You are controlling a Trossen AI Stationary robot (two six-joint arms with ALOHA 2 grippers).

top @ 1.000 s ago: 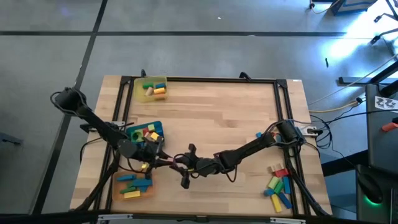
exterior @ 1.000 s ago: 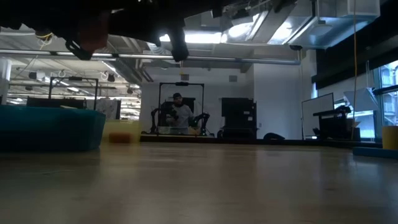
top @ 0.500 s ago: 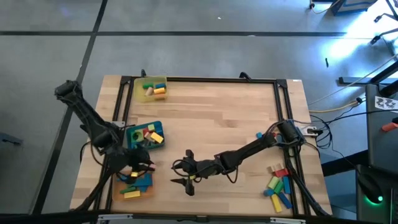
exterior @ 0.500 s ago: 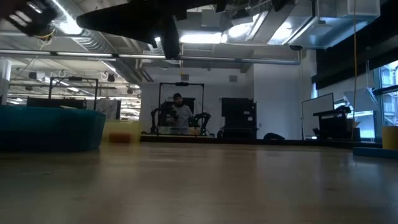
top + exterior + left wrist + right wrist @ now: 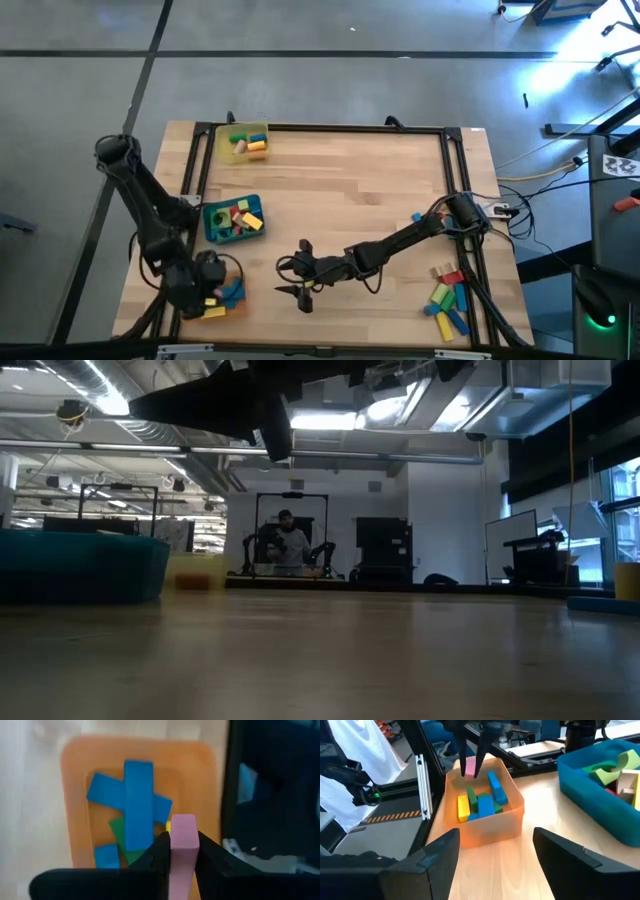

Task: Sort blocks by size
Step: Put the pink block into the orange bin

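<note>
L gripper (image 5: pixel 184 851) clamped on pink block (image 5: pixel 183 840) over orange tray (image 5: pixel 75 810): lower, release inside. R gripper (image 5: pixel 492 851) apart, beside tray.

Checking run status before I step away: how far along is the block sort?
Partly done: all three trays hold blocks, yellow tray, blue tray, orange tray.
In hand: left gripper holds a pink block above the orange tray; right gripper is open and empty mid-table.
Left: a pile of loose blocks at the table's right edge, plus one blue block apart.
</note>
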